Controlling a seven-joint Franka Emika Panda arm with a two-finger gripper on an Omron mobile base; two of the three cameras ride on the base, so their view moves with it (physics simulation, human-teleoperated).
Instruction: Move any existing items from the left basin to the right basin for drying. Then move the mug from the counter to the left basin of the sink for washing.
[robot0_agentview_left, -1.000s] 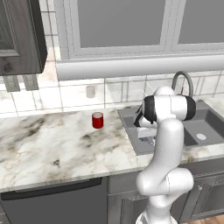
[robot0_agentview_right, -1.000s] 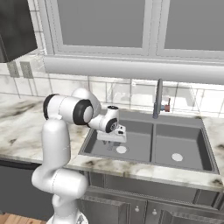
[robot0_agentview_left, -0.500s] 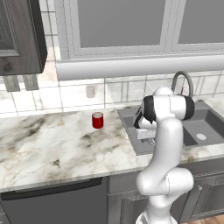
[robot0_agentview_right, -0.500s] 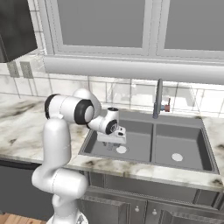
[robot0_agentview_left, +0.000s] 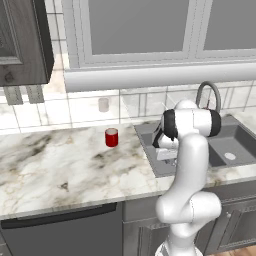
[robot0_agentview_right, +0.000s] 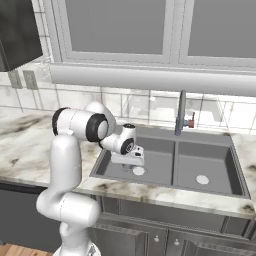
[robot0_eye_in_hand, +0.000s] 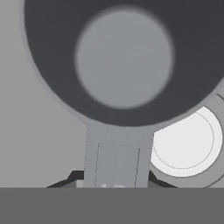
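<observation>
Grey metal cup is sitting in the left basin, its handle pointing to 6 o'clock between the gripper tips. The jaws are squeezing in on the handle, but I cannot tell how firmly. The thin handle may be slipping free when lifting, dropping the cup near the drain at 4 o'clock.

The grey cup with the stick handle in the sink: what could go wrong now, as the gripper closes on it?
1. The gripper takes the grey cup by its handle, so the bowl may tip or swing when lifted.
2. The wall between the left basin and the right basin is raised; a low carry could hit it.
3. The tap stands close by.
</observation>
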